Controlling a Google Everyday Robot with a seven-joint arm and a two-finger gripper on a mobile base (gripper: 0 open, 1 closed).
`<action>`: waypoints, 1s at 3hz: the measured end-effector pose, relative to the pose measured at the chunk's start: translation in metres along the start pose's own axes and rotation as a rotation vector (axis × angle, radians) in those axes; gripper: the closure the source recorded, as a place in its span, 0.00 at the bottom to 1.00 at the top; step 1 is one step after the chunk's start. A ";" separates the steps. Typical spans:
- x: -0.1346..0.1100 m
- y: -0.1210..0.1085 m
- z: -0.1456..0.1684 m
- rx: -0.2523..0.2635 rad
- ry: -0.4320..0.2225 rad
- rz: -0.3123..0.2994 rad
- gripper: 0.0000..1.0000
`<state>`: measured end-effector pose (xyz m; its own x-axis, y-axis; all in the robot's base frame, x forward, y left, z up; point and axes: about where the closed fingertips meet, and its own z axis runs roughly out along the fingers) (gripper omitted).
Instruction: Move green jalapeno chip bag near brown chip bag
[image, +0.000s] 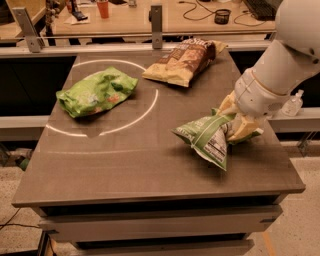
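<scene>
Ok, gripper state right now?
Gripper: shut on the green jalapeno chip bag, right side of the table.

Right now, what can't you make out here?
Camera view:
- The hand, at the right side of the table, covers the pinched end of the green jalapeno chip bag.
- Lettering on the brown chip bag is too small to read.
- The arm is cut off by the top-right edge.

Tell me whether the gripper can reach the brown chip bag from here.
Probably yes. The gripper, at the right side of the table, is shut on the green jalapeno bag; only bare tabletop lies between it and the brown chip bag at the far edge. The lime-green bag sits well left.
</scene>
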<state>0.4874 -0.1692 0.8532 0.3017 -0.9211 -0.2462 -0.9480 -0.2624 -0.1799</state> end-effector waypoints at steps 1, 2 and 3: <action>-0.005 -0.012 -0.027 0.109 -0.071 0.052 1.00; -0.002 -0.044 -0.121 0.426 -0.200 0.167 1.00; -0.009 -0.072 -0.201 0.671 -0.323 0.242 1.00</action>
<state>0.5328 -0.2002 1.0596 0.2068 -0.7741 -0.5984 -0.7583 0.2596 -0.5979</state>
